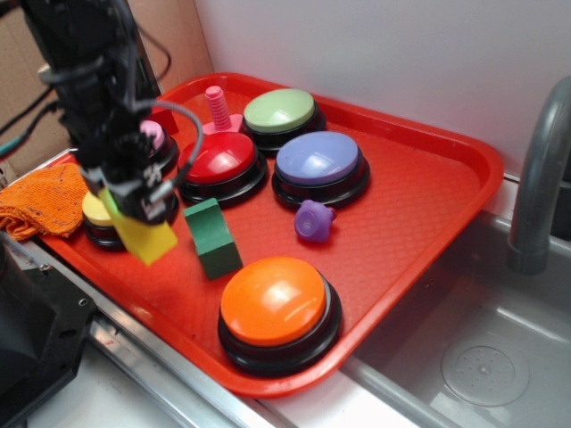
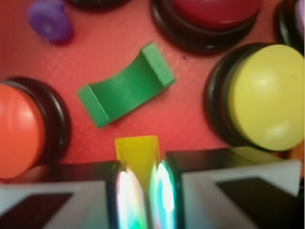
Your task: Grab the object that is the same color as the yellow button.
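Robot arm w/ black pincer (image 1: 136, 207) clamped on a flat yellow block (image 1: 145, 236), held tilted in the air above the left part of a red tray (image 1: 428, 192). Wrist view: block (image 2: 137, 151) sits squeezed btwn the two fingers (image 2: 125, 195), its end poking out. Yellow button (image 1: 96, 212) on black base is just behind the pincer, near tray's left edge. Green block (image 1: 212, 237) lies just right of the held block; orange button (image 1: 275, 303) in front, near tray's front edge. Orange cloth (image 1: 40, 198) left of tray.
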`<state>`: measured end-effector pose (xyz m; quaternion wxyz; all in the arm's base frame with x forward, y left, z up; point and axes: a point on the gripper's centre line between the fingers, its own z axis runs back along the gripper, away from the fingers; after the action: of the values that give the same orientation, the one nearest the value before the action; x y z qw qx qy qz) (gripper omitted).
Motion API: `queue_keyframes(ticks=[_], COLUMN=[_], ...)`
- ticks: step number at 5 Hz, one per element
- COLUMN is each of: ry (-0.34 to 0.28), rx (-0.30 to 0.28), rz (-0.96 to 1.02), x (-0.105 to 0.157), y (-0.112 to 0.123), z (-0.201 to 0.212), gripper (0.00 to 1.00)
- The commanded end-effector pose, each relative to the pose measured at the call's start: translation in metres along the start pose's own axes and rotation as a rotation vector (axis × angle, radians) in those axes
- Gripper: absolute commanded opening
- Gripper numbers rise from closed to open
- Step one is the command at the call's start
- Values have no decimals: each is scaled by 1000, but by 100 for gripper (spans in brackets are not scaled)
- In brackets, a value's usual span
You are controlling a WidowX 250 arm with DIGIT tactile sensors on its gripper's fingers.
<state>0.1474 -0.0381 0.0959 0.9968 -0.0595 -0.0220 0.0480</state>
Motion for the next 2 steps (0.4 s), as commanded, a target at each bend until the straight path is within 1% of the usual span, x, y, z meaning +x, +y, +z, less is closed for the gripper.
queue_keyframes(ticks=[1,2], ry=[-152,-173], rx=[-30,13], rz=[39,56], x=[32,43], y=[-12,-10], z=[73,82], gripper=[0,0])
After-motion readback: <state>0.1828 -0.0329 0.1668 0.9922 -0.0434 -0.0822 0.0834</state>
